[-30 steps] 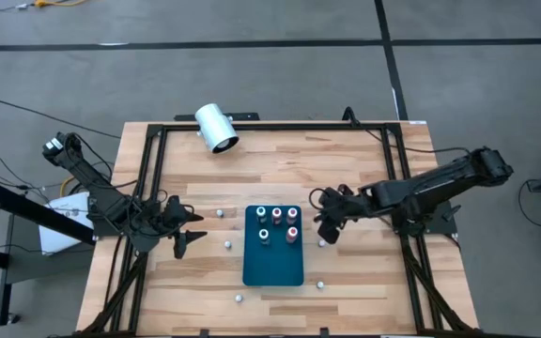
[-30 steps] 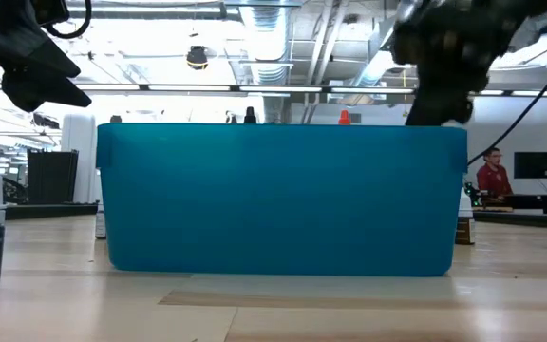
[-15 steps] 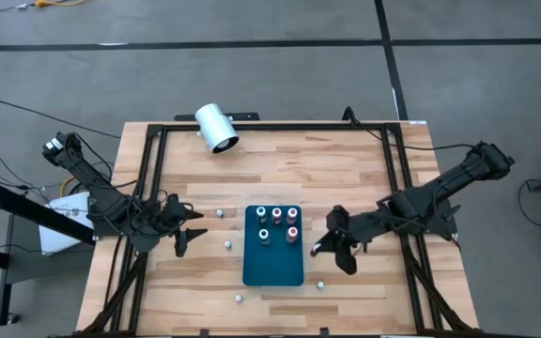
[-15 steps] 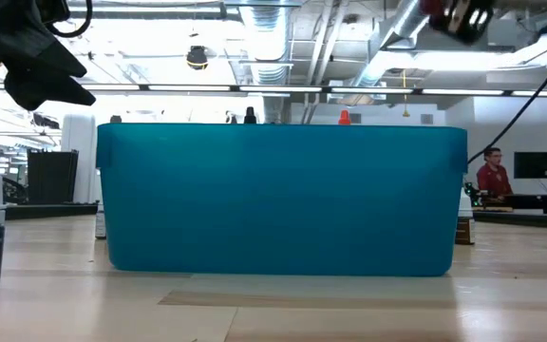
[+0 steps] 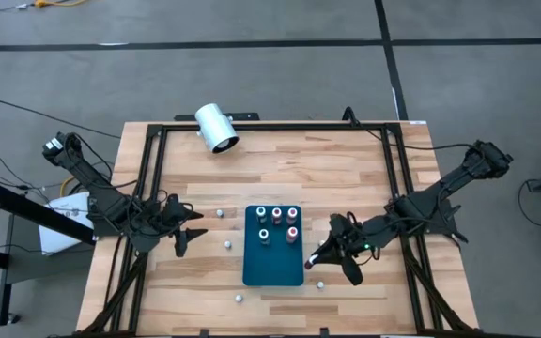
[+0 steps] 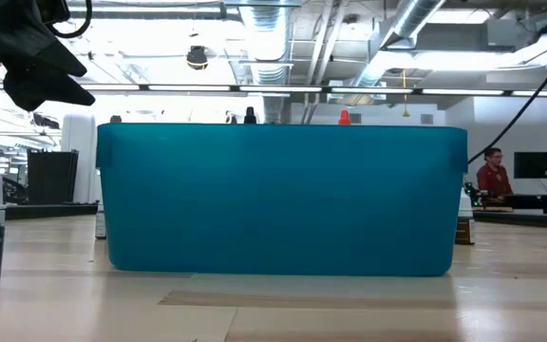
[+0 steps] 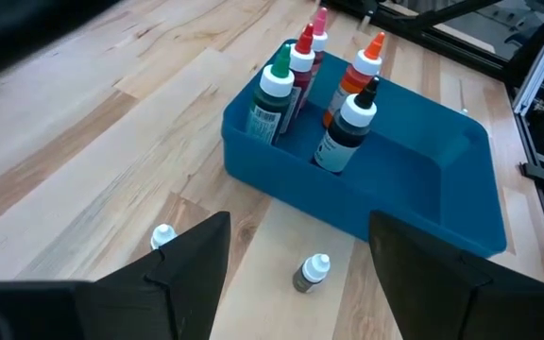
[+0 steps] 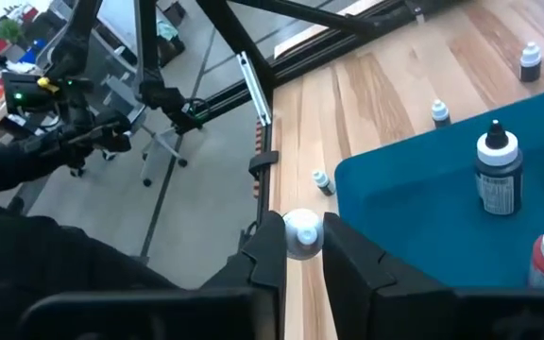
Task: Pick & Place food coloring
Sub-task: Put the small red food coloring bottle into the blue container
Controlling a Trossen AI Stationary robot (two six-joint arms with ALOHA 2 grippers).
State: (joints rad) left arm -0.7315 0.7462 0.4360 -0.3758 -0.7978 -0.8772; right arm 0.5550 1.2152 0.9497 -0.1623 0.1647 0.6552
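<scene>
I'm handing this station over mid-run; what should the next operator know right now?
Right gripper: jaws shut on a small white-capped bottle, held beside the near right corner of the blue rectangular plastic tray.
Left gripper: open, empty, waiting left of the tray.
Done: five small food-coloring bottles stand upright at the tray's far end.
Left: the held bottle is not yet in the tray; five more small bottles lie scattered on the wooden table around the tray.
</scene>
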